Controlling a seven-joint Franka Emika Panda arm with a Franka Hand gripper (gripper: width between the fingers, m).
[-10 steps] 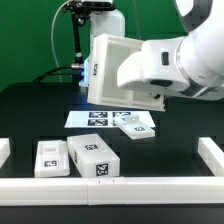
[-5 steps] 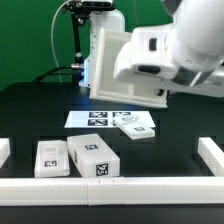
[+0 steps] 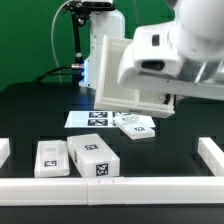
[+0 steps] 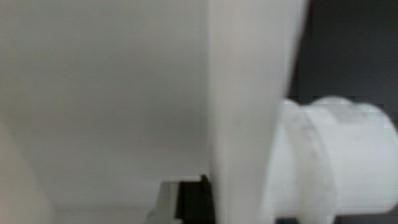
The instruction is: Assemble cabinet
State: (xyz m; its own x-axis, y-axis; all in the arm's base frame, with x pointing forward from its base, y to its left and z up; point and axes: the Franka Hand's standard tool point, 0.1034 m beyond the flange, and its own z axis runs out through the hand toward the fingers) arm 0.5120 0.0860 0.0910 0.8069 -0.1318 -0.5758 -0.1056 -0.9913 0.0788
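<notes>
Swung toward three o'clock since earlier, the cabinet (image 3: 112, 68) hangs tilted over the marker board (image 3: 88, 118); our gripper (image 3: 162, 96) clenches its wall, likely to reorient it.

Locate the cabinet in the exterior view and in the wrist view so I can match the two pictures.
Exterior view: the cabinet is upper middle, held above the black table, its side toward the exterior view's right hidden behind the arm.
Wrist view: the cabinet fills most of the picture as a close, blurred white wall.
Shared landmark: the cabinet's straight edge against a dark background; nothing else clearly matches.
</notes>
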